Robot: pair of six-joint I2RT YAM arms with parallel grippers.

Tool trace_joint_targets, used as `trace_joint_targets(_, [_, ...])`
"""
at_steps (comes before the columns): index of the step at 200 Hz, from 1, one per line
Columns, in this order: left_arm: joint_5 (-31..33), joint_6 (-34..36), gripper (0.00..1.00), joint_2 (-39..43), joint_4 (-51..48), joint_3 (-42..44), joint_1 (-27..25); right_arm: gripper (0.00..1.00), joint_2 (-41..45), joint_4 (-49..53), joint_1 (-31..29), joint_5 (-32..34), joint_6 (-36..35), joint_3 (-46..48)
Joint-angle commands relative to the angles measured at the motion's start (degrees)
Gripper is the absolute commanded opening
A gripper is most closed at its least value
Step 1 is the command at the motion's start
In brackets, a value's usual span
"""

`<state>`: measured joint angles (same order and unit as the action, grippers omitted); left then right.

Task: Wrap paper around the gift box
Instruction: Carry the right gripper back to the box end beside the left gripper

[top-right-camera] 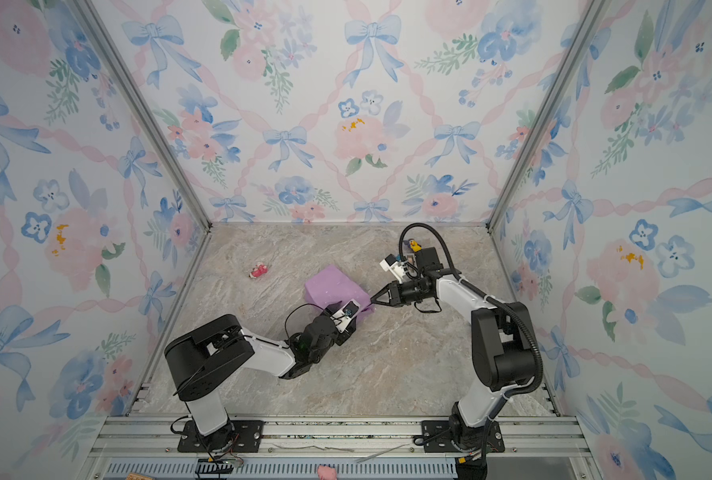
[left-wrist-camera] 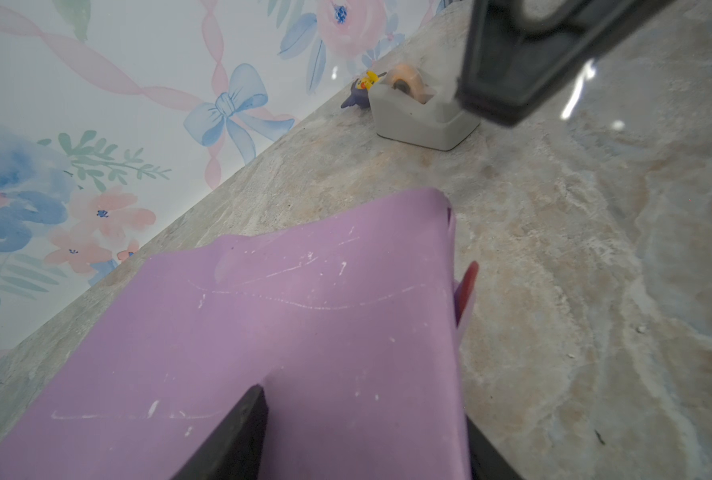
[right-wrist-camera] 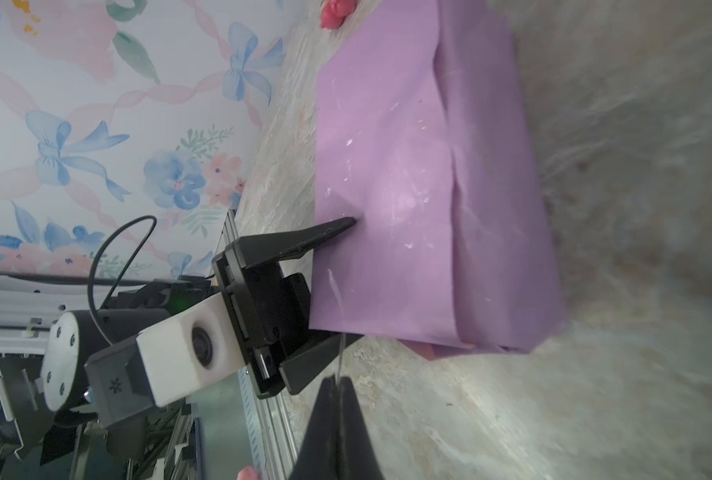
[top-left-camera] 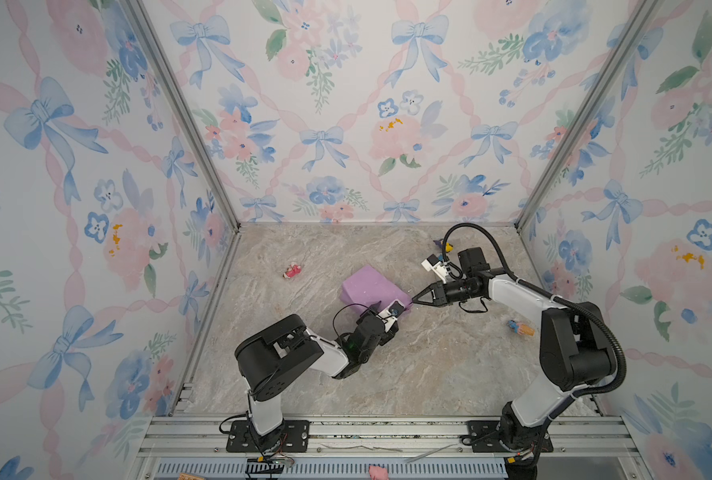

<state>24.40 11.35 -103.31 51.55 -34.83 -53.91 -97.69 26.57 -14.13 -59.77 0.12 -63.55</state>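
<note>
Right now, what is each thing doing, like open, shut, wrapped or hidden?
paper, folded around the gift box, lilac side out.
gift box, hidden inside the paper.
left gripper, open, one finger pressing on the paper's top.
right gripper, shut on a thin clear strip at the paper's edge.
tape dispenser, upright on the table, roll loaded.

The paper [top-left-camera: 369, 286] is folded lilac side out around the gift box, hiding it entirely; the low, blocky parcel lies askew near the middle of the tabletop [top-left-camera: 429, 374]. One flap overlaps another along its top, faint white scuffs mark it, and a pink sliver shows at one end.
</note>
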Motion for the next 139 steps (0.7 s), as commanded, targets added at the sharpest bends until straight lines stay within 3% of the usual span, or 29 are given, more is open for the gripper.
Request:
trace_joint_targets(1, [-4.6,-2.4,0.63,-3.4,-11.0,1.8,-0.3,0.0,-1.8,4.1,-1.5,-1.6,-3.5,-0.1])
trace_joint_targets(139, [-4.9,-2.5,0.63,-3.4,-10.9,1.7,-0.3,0.0,-10.9,8.2,-5.4,-1.6,-5.2,-6.2])
